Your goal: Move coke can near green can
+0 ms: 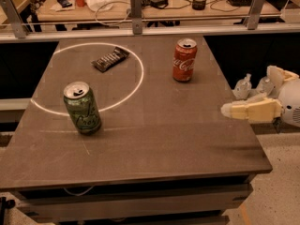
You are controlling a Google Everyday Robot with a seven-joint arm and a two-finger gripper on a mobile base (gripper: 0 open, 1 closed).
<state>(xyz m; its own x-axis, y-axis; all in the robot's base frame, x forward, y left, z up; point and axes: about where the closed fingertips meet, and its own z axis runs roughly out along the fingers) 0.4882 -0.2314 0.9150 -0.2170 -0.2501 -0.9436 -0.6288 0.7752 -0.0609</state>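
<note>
The red coke can (pixel 184 60) stands upright on the far right part of the dark table (pixel 154 139). The green can (pixel 82 108) stands upright at the near left, on the edge of a white circle drawn on the table. My gripper (pixel 236 100) hovers at the table's right edge, to the right of and nearer than the coke can, well apart from it. Its pale fingers (pixel 248 110) point left, stand apart and hold nothing.
A dark flat snack bar wrapper (pixel 110 59) lies inside the white circle (pixel 136 86) at the far left. A metal rail (pixel 140 29) runs behind the table, with a cluttered desk beyond. The floor drops away past the table's right and front edges.
</note>
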